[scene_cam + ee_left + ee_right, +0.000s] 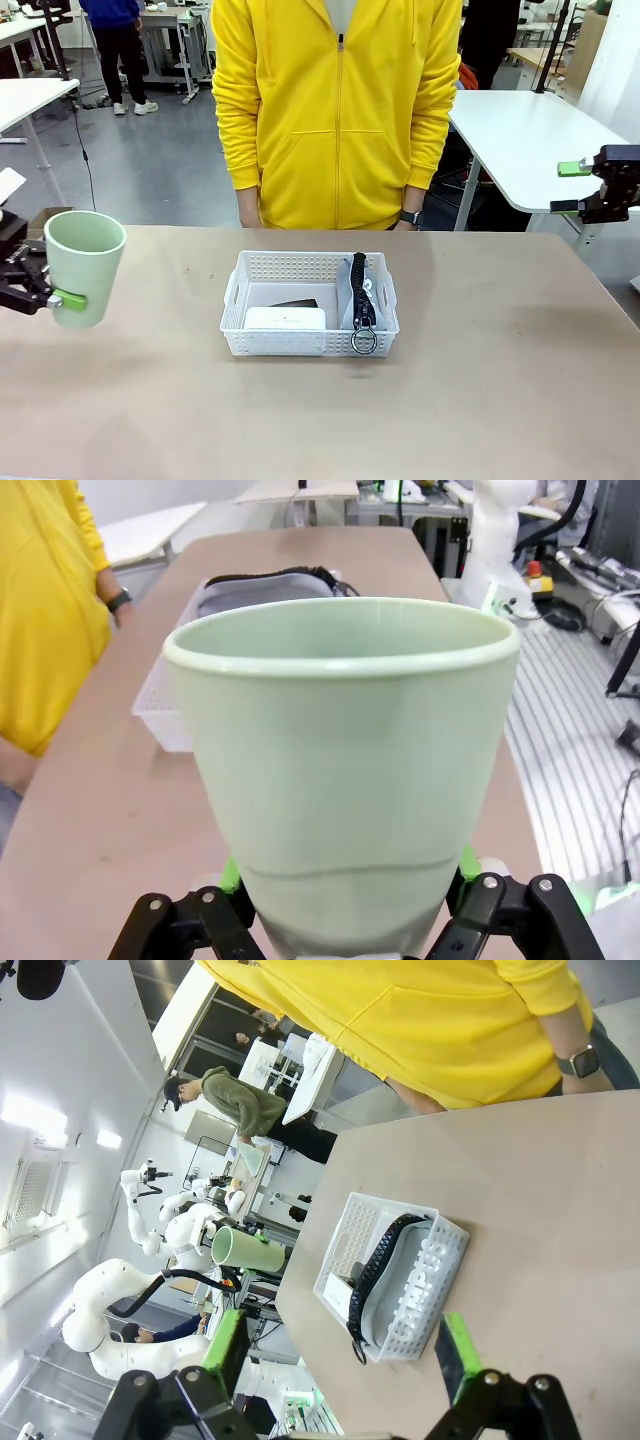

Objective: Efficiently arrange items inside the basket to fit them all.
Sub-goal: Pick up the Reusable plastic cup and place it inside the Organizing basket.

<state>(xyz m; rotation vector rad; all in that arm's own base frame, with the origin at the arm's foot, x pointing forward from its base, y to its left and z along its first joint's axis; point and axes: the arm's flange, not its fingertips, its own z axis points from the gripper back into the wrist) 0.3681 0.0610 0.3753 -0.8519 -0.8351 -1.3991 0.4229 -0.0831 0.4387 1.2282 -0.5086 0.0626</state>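
Note:
My left gripper point(70, 295) is shut on the pale green cup point(85, 262), holding it upright at the table's left edge; in the left wrist view the cup point(340, 770) sits between the green pads point(232, 876). The white basket point(310, 264) stands mid-table. Inside it, a flat white box point(286, 318) lies at the front left with the black stapler point(296, 303) behind it, and the grey pouch point(362, 292) stands on edge along the right side. My right gripper point(575, 188) hangs open, high at the right, with nothing between its fingers point(455, 1350).
A person in a yellow zip jacket point(335, 110) stands at the far side just behind the basket, hands down at the table edge. Bare tabletop point(500, 380) lies around the basket. A white table point(520, 140) stands behind at the right.

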